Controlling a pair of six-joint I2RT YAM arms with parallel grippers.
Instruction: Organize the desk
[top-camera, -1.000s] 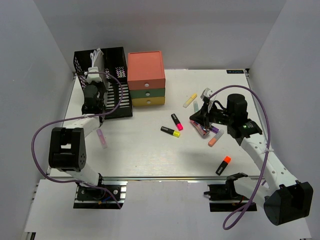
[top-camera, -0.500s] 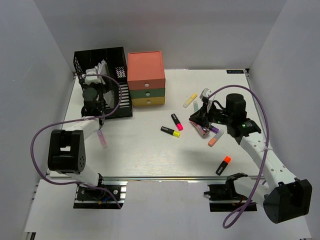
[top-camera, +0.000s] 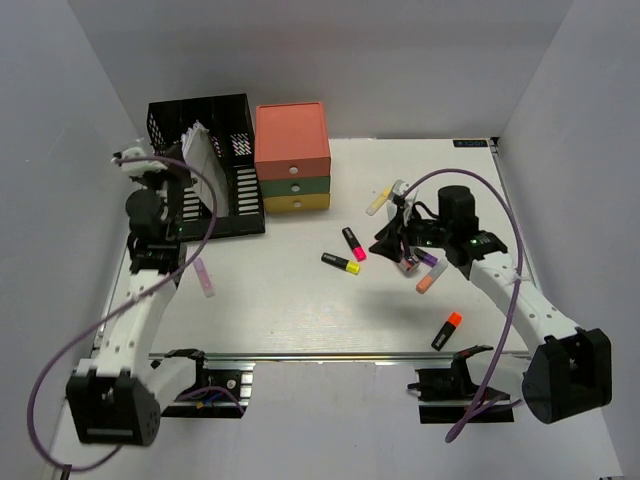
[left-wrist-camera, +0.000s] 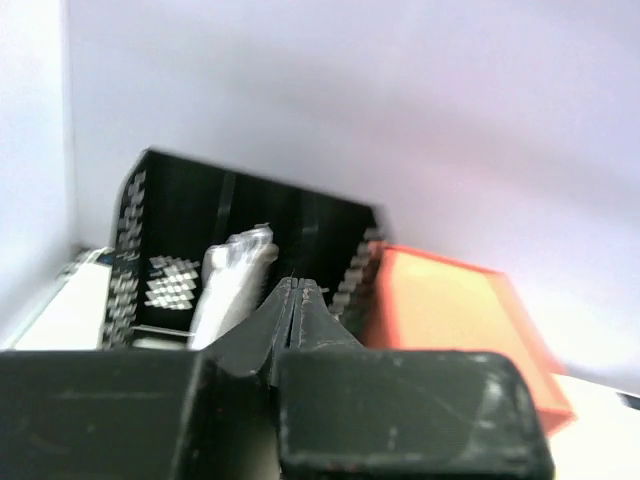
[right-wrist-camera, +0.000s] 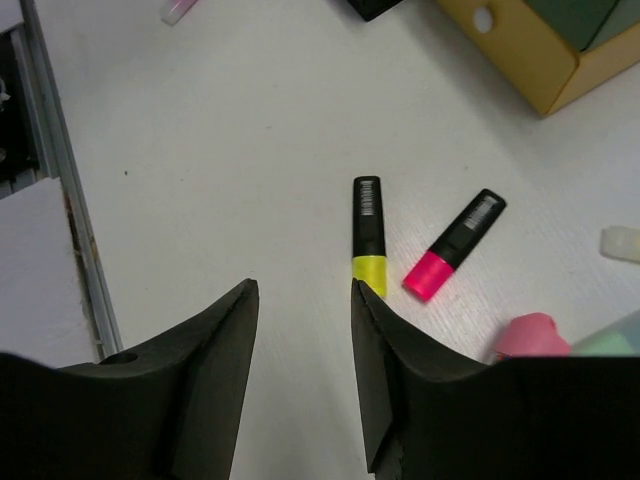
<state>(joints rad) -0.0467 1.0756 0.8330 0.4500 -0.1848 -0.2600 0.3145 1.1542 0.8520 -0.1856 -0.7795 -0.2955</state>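
The desk (top-camera: 280, 310) is a white tabletop with highlighters scattered on it. A yellow-capped highlighter (top-camera: 340, 263) and a pink-capped one (top-camera: 354, 243) lie mid-table. My right gripper (top-camera: 386, 240) hovers just right of them, open and empty. In the right wrist view its tips (right-wrist-camera: 302, 290) stand apart over bare table, with the yellow highlighter (right-wrist-camera: 367, 235) just past the right tip and the pink one (right-wrist-camera: 455, 245) beside it. My left gripper (top-camera: 160, 170) is raised left of the black mesh rack (top-camera: 225, 140). In its wrist view it (left-wrist-camera: 292, 284) is shut on nothing.
A white item (top-camera: 197, 150) stands in the rack. The coral, green and yellow drawer unit (top-camera: 292, 160) sits beside it. More highlighters: pale pink (top-camera: 204, 277), pale yellow (top-camera: 379, 201), peach (top-camera: 431, 278), purple (top-camera: 428, 258), orange (top-camera: 447, 330). Aluminium rail (top-camera: 330, 353) edges the front.
My left arm has drawn back left and up from the rack, leaving the white item inside, and its jaws have stayed shut. My right gripper has opened and shifted slightly left.
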